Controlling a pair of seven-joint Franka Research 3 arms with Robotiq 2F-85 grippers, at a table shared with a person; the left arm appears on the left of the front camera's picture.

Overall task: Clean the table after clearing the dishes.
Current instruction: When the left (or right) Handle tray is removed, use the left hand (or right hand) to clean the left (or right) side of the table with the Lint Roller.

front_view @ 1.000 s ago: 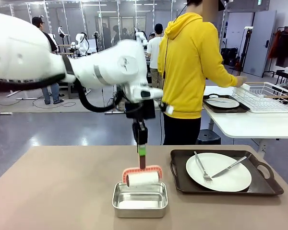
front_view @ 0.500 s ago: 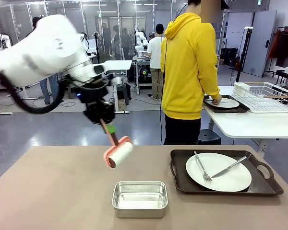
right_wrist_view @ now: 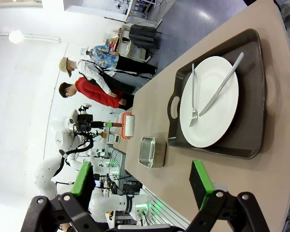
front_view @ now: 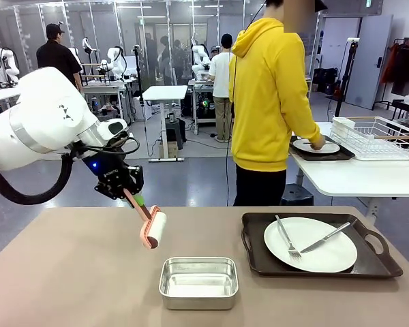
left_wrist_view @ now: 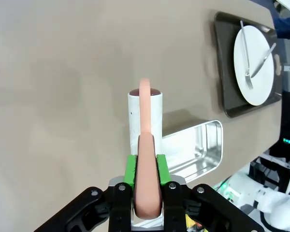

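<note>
Taupe table lies bare left of the steel pan; one plate sits on its tray right of the pan. The left gripper clamps the roller by its handle, aloft just left of the pan. The right gripper gapes empty. Recommend lowering the roller level and rolling clear of the pan.

Rectangular steel pan, white side table, wire dish rack, person in yellow hoodie

The left arm is glossy white, a black cable looping under it, a blue light near the wrist; the left gripper is black, screw-studded, green-padded; the person wears a yellow hoodie, seemingly black trousers
</note>
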